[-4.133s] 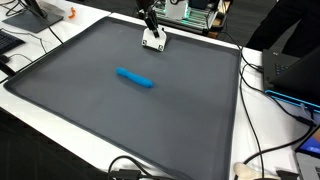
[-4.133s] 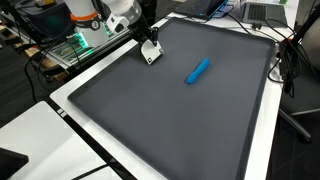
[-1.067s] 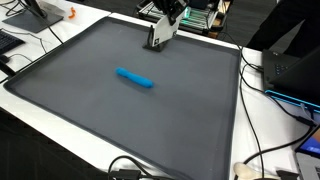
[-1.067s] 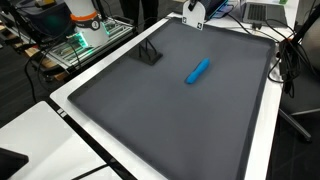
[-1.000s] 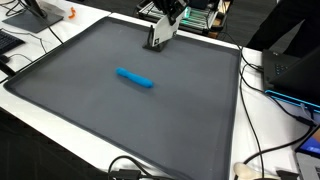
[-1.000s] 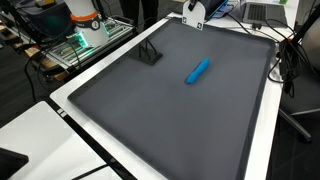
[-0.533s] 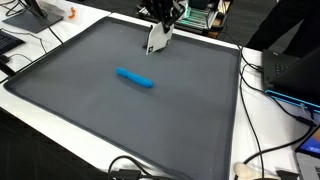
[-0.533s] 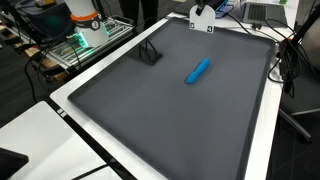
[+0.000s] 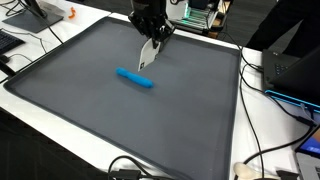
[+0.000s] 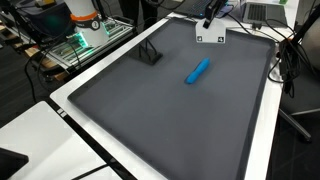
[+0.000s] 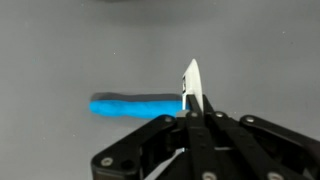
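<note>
One claw (image 9: 152, 40) pinched shut on one white card (image 9: 147, 57), near one blue cylinder (image 9: 134, 77).

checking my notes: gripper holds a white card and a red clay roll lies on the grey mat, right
No: the clay roll is blue, not red, as the wrist view shows. The gripper does hold a white card, with the clay roll on the grey mat.

I see bright blue clay roll (image 9: 134, 77), plain dark grey mat (image 9: 180, 120), white desk (image 9: 50, 140); my gripper (image 9: 152, 40) black, its card (image 9: 147, 57) white.
</note>
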`<move>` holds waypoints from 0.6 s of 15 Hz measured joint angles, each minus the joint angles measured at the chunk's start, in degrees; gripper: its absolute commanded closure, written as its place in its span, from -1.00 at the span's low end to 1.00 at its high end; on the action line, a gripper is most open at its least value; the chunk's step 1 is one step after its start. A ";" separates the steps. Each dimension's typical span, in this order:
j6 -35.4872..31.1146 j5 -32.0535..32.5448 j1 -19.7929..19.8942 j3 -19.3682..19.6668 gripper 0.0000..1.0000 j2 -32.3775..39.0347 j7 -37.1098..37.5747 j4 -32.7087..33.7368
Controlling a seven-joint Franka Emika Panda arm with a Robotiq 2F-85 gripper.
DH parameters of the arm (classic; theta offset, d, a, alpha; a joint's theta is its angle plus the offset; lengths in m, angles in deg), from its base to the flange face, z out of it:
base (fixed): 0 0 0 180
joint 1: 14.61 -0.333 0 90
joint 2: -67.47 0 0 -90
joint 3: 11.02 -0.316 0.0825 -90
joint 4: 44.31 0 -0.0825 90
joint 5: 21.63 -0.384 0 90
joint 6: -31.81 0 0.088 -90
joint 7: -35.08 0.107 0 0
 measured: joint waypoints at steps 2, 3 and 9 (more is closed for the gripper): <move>-0.11 0.57 0.00 0.05 0.98 1.49 -1.88 0.74; -0.11 0.89 0.00 0.11 0.98 2.22 -2.52 1.08; -0.05 1.63 -0.26 0.46 0.98 6.51 -5.35 4.53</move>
